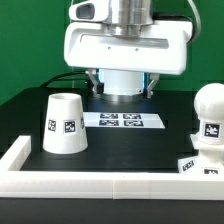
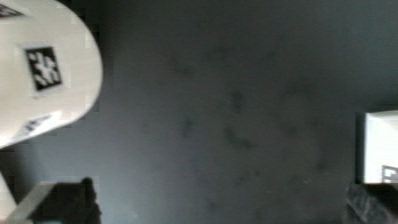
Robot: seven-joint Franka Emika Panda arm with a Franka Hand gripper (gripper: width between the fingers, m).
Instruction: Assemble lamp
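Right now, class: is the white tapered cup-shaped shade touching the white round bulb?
Apart. The exterior view shows the shade and the bulb separated by bare black table.

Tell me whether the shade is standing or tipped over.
Standing: the shade rests upright on its wide end on the black table, narrow end up, apart from the bulb.

White boxy robot hand (image 1: 125,45), grey metal wrist, dark cables behind

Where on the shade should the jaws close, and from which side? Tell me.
Grip the shade across its narrow top end, coming straight down from above. It stands upright with the wide mouth down on the table, tapering upward, with nothing touching it.
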